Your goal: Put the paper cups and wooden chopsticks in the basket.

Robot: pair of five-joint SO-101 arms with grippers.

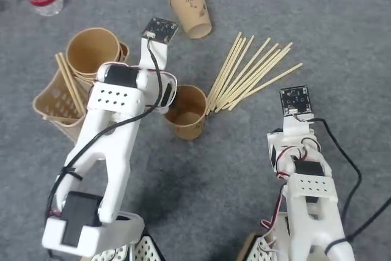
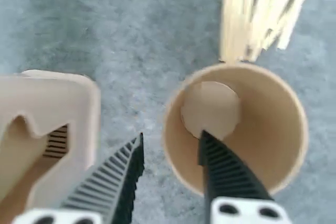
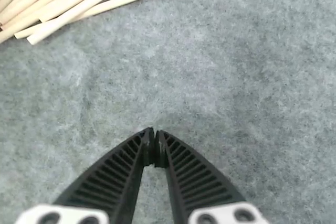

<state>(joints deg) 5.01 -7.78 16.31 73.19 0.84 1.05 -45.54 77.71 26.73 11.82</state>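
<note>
Parted left tool (image 2: 171, 137) is straddling the paper cup (image 2: 262, 124) rim; pinch gently, carrying toward the nine o'clock basket (image 1: 46, 106).

Soft, even overhead light; faint, diffuse shadows.

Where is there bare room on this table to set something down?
Bare carpet lies between the left arm and right arm, below the upright cup, and at the right beyond the chopsticks. It is crowded where the basket, upright cup and left gripper sit close together.
</note>
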